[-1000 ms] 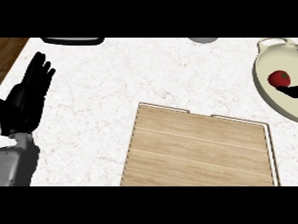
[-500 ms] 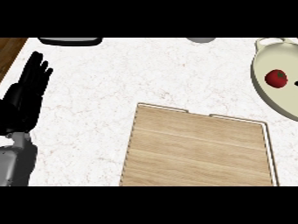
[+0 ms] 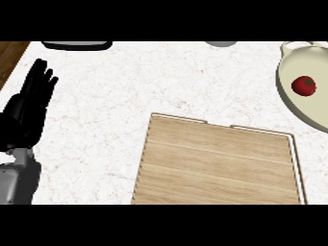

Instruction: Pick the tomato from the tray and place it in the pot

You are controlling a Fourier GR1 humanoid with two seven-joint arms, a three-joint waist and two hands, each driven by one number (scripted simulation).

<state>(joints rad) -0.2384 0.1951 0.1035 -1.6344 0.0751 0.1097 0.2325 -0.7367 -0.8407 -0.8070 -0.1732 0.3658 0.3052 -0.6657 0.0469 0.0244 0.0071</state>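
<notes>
the tomato (image 3: 304, 86) is lying inside the pot (image 3: 321, 109) at the table's (image 3: 145, 81) right edge, off the tray (image 3: 216, 163), so placing is looking finished. the left hand (image 3: 30, 108) is resting, fingers (image 3: 42, 79) straight, holding nothing. probably nothing further is needing doing.

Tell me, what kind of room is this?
Most likely a kitchen. There is a white speckled counter, a wooden tray lying on it, and a cream pot with a red tomato inside.

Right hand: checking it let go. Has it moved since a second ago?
Yes: the right hand left the pot rightward, out of view; the tomato stays inside.
</notes>
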